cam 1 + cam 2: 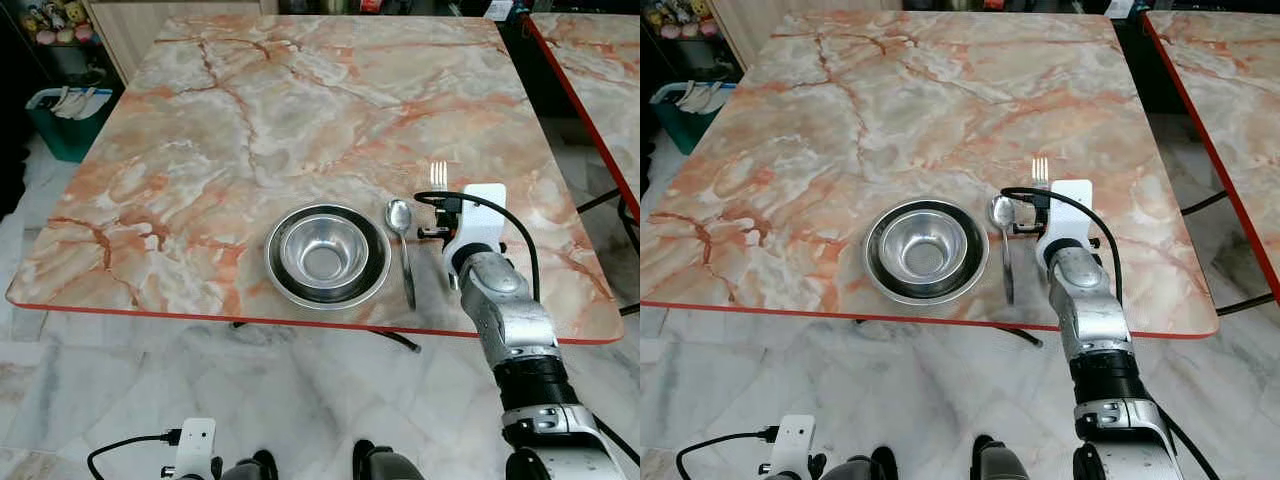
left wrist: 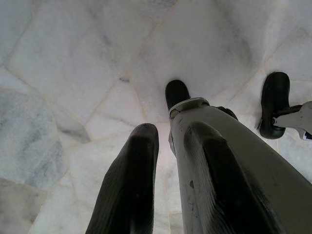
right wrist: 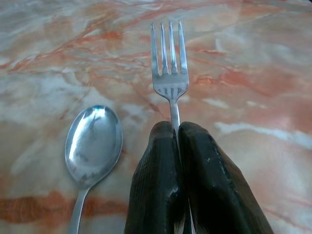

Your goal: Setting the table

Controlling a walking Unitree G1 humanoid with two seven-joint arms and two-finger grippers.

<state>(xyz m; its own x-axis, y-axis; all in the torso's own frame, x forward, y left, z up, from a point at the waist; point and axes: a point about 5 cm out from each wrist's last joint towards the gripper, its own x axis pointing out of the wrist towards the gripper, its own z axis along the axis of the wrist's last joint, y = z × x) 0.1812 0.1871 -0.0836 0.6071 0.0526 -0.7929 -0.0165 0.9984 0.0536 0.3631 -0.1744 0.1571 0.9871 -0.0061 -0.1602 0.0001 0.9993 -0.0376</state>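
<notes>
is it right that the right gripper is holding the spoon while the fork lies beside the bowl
No, they are swapped. The right wrist view shows the right gripper with its fingers shut on the fork, while the spoon lies beside the bowl.

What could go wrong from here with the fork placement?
1. The right gripper is shut on the fork by its thin handle; opening while it is tilted could let it skew instead of lying parallel to the spoon.
2. The spoon lies close beside it; a sideways drift might knock it toward the bowl.
</notes>
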